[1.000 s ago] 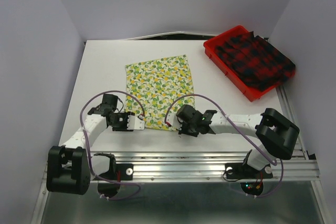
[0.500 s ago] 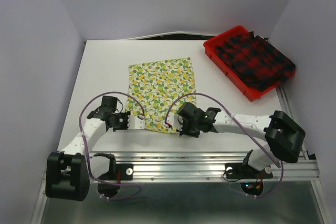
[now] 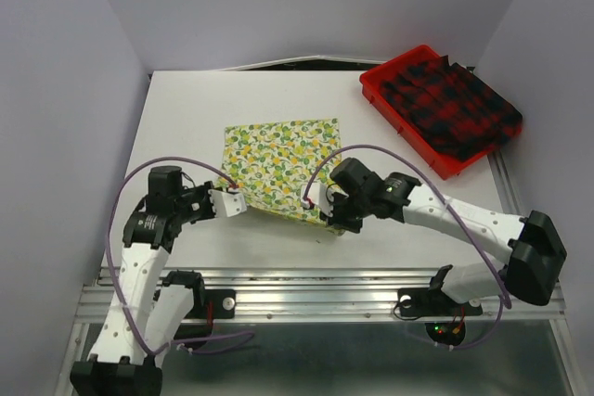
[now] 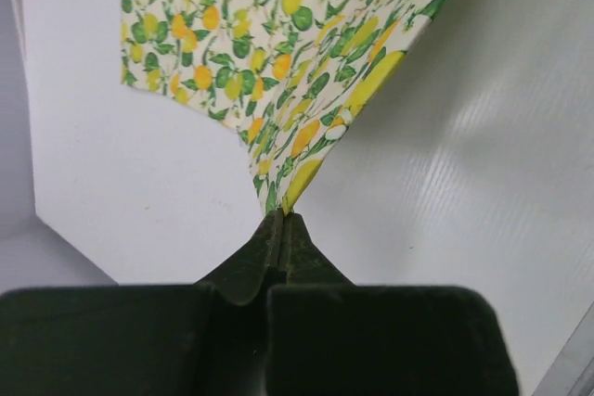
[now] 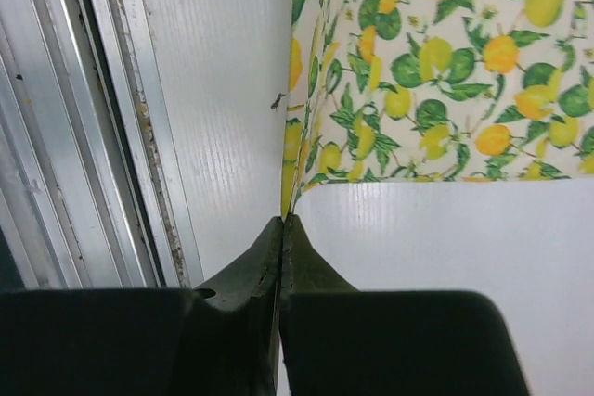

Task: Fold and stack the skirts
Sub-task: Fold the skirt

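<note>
The cream-yellow lemon-print skirt (image 3: 283, 162) lies mid-table with its near edge lifted off the surface. My left gripper (image 3: 238, 201) is shut on the skirt's near left corner (image 4: 290, 194), and the cloth hangs down from the closed tips. My right gripper (image 3: 327, 215) is shut on the near right corner (image 5: 290, 199), with the skirt (image 5: 436, 62) hanging taut above the table. The red-and-black plaid skirt (image 3: 453, 105) sits bunched in the red tray (image 3: 401, 118) at the back right, spilling over its far side.
White walls close in the table on the left, back and right. A metal rail (image 3: 316, 296) runs along the near edge, and it shows at the left of the right wrist view (image 5: 83, 127). Purple cables loop over both arms.
The left gripper closed on the skirt's near left corner. Both arms then rose and moved away from the near edge, lifting that edge so the skirt now looks shorter.
</note>
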Tool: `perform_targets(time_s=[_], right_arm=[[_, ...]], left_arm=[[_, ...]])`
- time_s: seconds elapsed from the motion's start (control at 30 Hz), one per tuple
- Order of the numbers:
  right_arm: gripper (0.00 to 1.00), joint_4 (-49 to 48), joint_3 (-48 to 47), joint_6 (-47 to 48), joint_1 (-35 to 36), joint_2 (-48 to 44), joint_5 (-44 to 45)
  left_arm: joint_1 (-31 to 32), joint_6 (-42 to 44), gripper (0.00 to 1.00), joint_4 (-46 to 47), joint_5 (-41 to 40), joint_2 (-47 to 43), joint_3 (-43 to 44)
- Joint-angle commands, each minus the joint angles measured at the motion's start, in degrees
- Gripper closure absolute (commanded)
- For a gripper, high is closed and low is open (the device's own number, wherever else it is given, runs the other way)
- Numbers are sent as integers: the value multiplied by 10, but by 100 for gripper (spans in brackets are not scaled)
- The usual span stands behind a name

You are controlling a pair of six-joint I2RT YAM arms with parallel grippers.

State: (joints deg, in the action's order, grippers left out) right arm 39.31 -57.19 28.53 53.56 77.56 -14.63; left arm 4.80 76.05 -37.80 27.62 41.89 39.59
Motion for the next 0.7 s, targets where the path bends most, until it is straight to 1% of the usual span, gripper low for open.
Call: perform_targets(time_s=[0.0, 0.13, 0.2, 0.23, 0.3, 0.33, 0.4, 0.43, 0.53, 0.6, 0.67], right_arm=[[99, 47, -50, 6, -26, -39, -78], [99, 80, -68, 4, -37, -44, -151], [99, 82, -76, -5, -42, -43, -164], [99, 83, -93, -9, -43, -43, -178], [99, 83, -121, -15, -64, -34, -184], [99, 82, -151, -13, -65, -29, -175], [99, 80, -179, 5, -71, -11, -141], [99, 71, -197, 11, -71, -6, -103], [99, 61, -228, 45, -76, 29, -45], [99, 56, -244, 58, -89, 50, -34], [99, 53, -266, 74, -117, 87, -30]], left_arm=[[-15, -55, 100, -40, 12, -57, 29], [-15, -114, 100, -25, 10, -99, 41], [-15, -146, 100, -16, 12, -118, 50], [-15, -179, 100, -3, 9, -126, 57], [-15, -208, 100, 11, 8, -140, 64], [-15, -229, 100, 25, 3, -144, 63], [-15, -245, 100, 40, -7, -139, 58], [-15, -254, 100, 58, -20, -125, 51], [-15, -283, 100, 95, -33, -85, 44], [-15, -306, 100, 112, -34, -63, 42], [-15, -317, 100, 139, -42, -29, 37]])
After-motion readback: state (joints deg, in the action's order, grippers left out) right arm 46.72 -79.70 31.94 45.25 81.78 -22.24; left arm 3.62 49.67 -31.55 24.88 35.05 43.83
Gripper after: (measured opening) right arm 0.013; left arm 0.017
